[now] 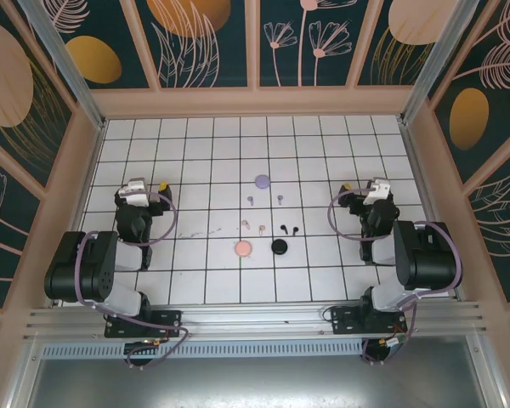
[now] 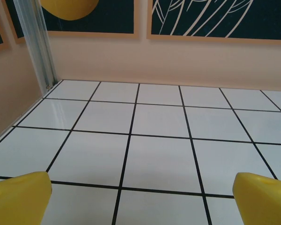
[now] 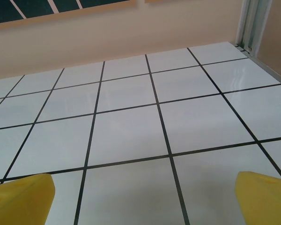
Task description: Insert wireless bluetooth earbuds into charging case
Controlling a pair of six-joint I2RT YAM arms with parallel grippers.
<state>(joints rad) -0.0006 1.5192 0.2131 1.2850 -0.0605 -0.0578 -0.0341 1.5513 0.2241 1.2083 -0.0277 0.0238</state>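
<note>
White tile table (image 1: 195,153), black grid lines, peach wall (image 1: 255,102) on three sides, aluminium rail (image 1: 255,319) along the near edge.

Left side: left gripper (image 1: 142,184) (image 2: 140,201) over the left columns of tiles. Yellow fingertips (image 2: 18,197) spread wide, nothing between them, nothing held. Bare tiles ahead up to the far wall, aluminium post (image 2: 35,42) in the far-left corner.

Centre, counted: 6 earbuds, 3 round cases, all loose on the tiles, well apart from both grippers.
- pink case (image 1: 243,248) in the near row; pink earbuds (image 1: 246,224), 2, close together just behind it
- lilac earbuds (image 1: 250,200), 2, spaced apart; lilac case (image 1: 262,180) behind and between them
- black case (image 1: 279,246) just right of the pink case; black earbuds (image 1: 283,227), 2, just behind it

Each earbud apart from its case. Too small to tell whether the lids are open.

Right side: right gripper (image 1: 367,185) (image 3: 140,199) over the right columns. Its yellow fingertips (image 3: 18,197) equally wide, holding nothing. Open tiles ahead, corner post (image 3: 253,23) at far right.
</note>
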